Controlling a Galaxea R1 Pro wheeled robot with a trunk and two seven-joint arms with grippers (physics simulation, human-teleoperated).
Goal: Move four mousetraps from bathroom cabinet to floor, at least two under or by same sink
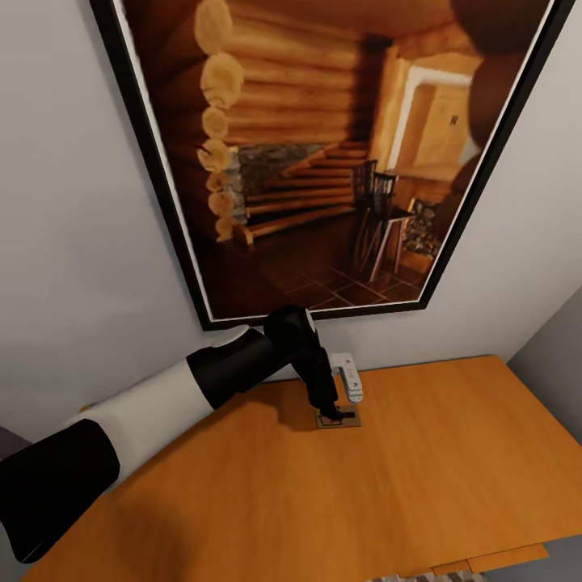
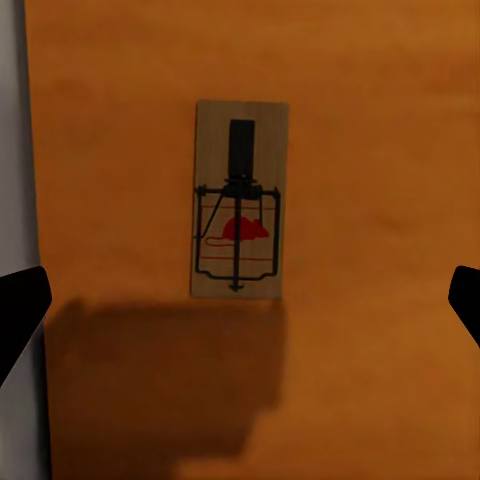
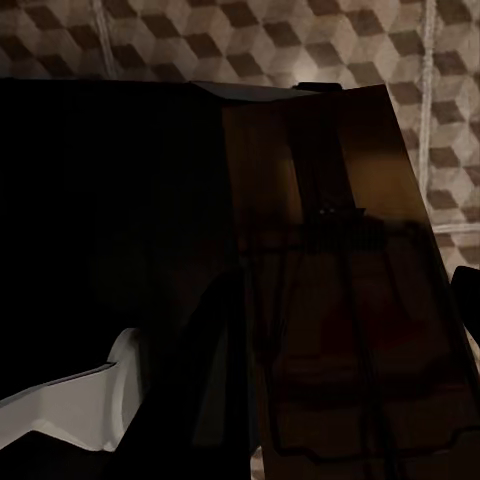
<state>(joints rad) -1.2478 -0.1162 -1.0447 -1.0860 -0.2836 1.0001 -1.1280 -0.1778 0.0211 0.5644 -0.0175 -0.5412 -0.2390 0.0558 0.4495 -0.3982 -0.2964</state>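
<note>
The left end effector (image 1: 330, 414) hung directly over a mousetrap (image 1: 337, 417) that lay flat on the orange-brown top of the cabinet (image 1: 453, 461), close to the wall and below a large framed picture (image 1: 323, 153). In the left wrist view the mousetrap (image 2: 239, 199) sat centred between the two dark fingertips (image 2: 20, 310), which stood wide apart at either edge and touched nothing, so the end effector was open and lined up to straddle the trap. That centring looked deliberate: a thin, flat piece on a bare worktop leaves little to grip except its long edges.

The right end effector was closed on a second mousetrap (image 3: 350, 300), seen very near the right wrist camera and in shadow, held above the cube-patterned bathroom floor (image 3: 250, 40). Carrying it there probably freed the left arm to collect another before both went down to the floor.
</note>
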